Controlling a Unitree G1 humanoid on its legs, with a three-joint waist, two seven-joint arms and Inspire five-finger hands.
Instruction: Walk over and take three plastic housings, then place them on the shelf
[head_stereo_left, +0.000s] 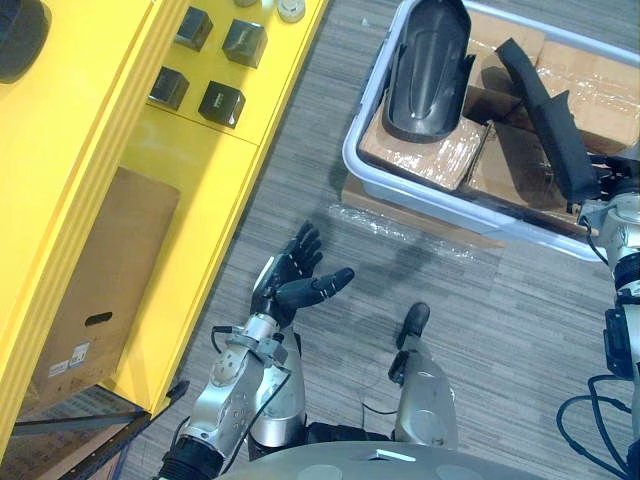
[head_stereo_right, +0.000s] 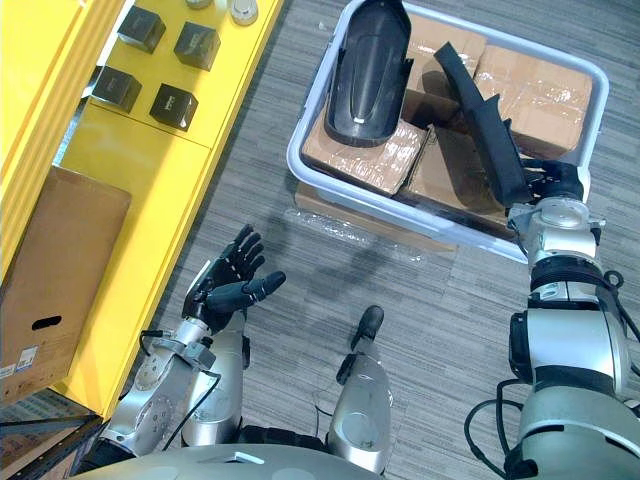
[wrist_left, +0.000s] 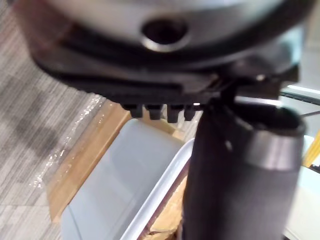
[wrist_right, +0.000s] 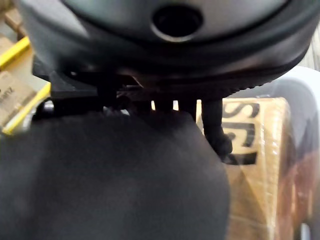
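A yellow shelf (head_stereo_left: 200, 170) runs along the left side, with small black boxes (head_stereo_left: 222, 103) and a brown cardboard box (head_stereo_left: 110, 270) set on its lower level. Grey striped carpet (head_stereo_left: 480, 330) covers the floor beside it. The left hand (head_stereo_left: 285, 278) hangs over this carpet, near the shelf's edge, fingers spread and straight, holding nothing. To the right, a pale plastic bin (head_stereo_right: 297, 160) sits on a flat cardboard sheet (head_stereo_right: 340, 215) covered with clear film. Inside the bin lie film-wrapped cardboard packs (head_stereo_right: 365, 160). A broad black housing (head_stereo_right: 368, 75) rests across them at the bin's left end. A long narrow black housing (head_stereo_right: 485, 125) slants up from the near right rim, where the right hand (head_stereo_right: 548, 183) has its fingers curled round the lower end.
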